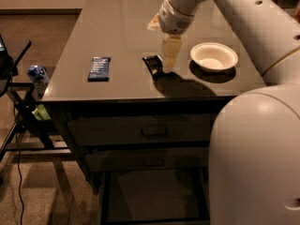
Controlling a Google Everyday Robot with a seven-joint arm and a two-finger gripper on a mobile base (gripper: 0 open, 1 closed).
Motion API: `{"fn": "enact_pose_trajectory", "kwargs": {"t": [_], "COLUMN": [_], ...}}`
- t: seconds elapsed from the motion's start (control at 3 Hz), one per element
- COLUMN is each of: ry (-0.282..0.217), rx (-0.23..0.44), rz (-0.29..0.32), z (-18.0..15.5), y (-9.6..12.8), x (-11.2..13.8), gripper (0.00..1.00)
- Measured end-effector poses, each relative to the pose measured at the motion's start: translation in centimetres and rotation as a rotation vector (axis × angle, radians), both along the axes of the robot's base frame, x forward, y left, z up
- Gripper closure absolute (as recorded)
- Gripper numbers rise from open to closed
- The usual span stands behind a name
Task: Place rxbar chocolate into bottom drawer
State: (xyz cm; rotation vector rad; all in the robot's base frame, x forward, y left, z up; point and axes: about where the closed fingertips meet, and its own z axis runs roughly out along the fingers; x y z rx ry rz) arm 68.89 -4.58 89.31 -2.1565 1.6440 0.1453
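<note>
The pincer [168, 67] is hanging over the counter [117, 32], perhaps touching the rxbar chocolate [152, 63] lying there; clenched or released, I cannot tell. The bottom drawer [150, 196] is standing open.

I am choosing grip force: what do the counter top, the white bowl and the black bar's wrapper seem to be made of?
The counter top: glossy, perhaps laminate or glass; it mirrors lights. The white bowl: matte, thin-rimmed, likely paper or plastic. The rxbar chocolate wrapper: dark, probably plastic film. The gripper hangs beside it, toward the bowl.
</note>
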Motion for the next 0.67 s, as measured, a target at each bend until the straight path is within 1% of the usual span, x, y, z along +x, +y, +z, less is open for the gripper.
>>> {"fn": "enact_pose_trajectory", "kwargs": {"t": [0.33, 0.67], "ry": [0.017, 0.033], "rx": [0.003, 0.012], "rz": [0.023, 0.035], "z": [-1.31, -2.27], "y": [0.80, 1.14], "x": [0.58, 0.74], "gripper": [0.00, 0.00]}}
